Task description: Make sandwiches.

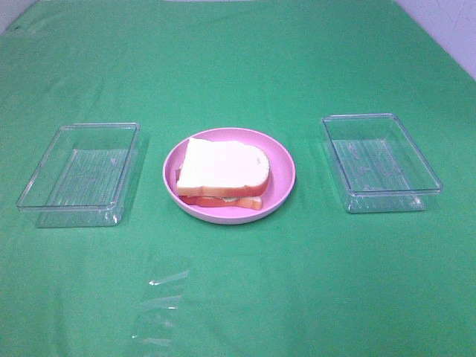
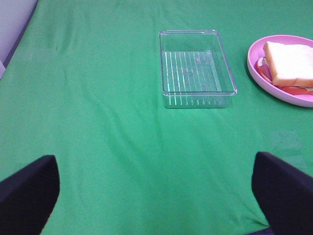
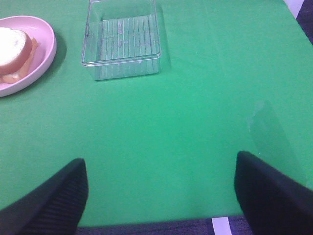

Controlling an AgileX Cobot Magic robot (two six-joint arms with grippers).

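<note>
You're looking at a sandwich (image 1: 223, 172) sitting on the round pink plate (image 1: 282, 160) at the centre of the green tablecloth (image 1: 238, 297), and it's reading as finished: a white bread slice is capping the stack, with reddish-pink strips and a pale layer peeking out along the near edge. The plate is keeping the stack in the middle, where either arm could probably reach it.

The two clear trays are flanking it, well apart from the plate. The left tray (image 1: 82, 172) and the right tray (image 1: 379, 160) are both showing nothing but their ribbed floors, so you're seeing no loose ingredients waiting anywhere. That's suggesting the building work is done or very nearly so.

Your left gripper (image 2: 156, 196) is hanging back on the near side with its dark fingers (image 2: 29, 196) spread to the edges of its wrist view. It's wide open, gripping nothing, only bare cloth between the jaws. The left tray is lying ahead of it, with the plate at the edge of that view.

Your right gripper (image 3: 161, 196) is doing the same: its fingers (image 3: 274, 196) are parted broadly, it's carrying nothing and standing clear of the right tray. Neither arm is appearing in the high view, so both are looking parked away from the work.

As for writing, you're getting none: no brand, label or print is readable on the trays, plate or cloth. A faint shiny patch on the near cloth is looking like glare, though I can't tell for sure.
</note>
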